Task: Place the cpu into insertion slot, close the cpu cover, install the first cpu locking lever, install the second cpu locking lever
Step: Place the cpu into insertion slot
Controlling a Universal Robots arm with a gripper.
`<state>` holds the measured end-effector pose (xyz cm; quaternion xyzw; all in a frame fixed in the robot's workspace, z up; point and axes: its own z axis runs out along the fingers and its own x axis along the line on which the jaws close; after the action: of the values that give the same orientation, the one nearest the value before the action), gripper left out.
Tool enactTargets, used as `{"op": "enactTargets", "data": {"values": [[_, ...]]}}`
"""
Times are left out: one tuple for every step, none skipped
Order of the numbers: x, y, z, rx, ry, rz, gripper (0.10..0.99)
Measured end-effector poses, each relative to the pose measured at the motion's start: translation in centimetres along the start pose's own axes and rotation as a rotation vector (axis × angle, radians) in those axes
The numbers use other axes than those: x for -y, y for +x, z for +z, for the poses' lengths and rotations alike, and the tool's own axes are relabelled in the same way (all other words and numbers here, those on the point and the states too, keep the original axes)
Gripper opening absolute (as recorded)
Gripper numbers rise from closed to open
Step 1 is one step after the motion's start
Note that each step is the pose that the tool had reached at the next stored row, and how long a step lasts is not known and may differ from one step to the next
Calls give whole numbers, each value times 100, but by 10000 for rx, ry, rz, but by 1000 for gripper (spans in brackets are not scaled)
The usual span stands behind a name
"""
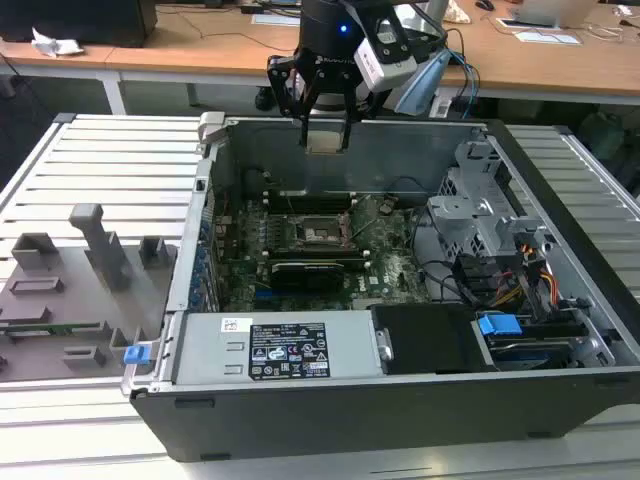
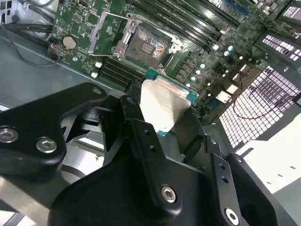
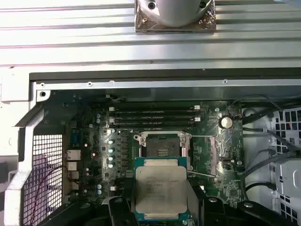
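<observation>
My gripper hangs over the open computer case, shut on the cpu, a flat silver-topped chip with a green edge. Both wrist views show the cpu clamped by its sides between the black fingers, well above the board. The insertion slot lies bare on the green motherboard, its dark contact field exposed. The cpu cover is swung open beside the slot. Thin wire levers stand released next to it.
Long black memory slots run beside the socket, and a black graphics card sits on its other side. The case holds a power supply, a metal drive cage and cables. A grey fixture board lies at the exterior view's left.
</observation>
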<state>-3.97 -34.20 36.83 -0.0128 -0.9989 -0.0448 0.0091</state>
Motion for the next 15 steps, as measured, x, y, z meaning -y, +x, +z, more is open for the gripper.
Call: {"op": "enactTargets", "data": {"values": [[0,0,0,0,0,0,529],[2,0,-1,0,1,1,529],[7,0,-1,0,0,0,529],[9,0,-1,0,0,0,529],[13,0,-1,0,0,0,529],[18,0,-1,0,0,0,529],[19,0,-2,0,1,0,529],[20,0,-2,0,0,1,529],[20,0,-2,0,0,7,529],[20,0,-2,1,1,22,529],[21,0,-2,5,0,66,529],[21,0,-2,8,-2,86,529],[21,0,-2,10,-2,109,529],[21,0,-2,12,-2,133,529],[21,0,-2,14,-3,155,529]]}}
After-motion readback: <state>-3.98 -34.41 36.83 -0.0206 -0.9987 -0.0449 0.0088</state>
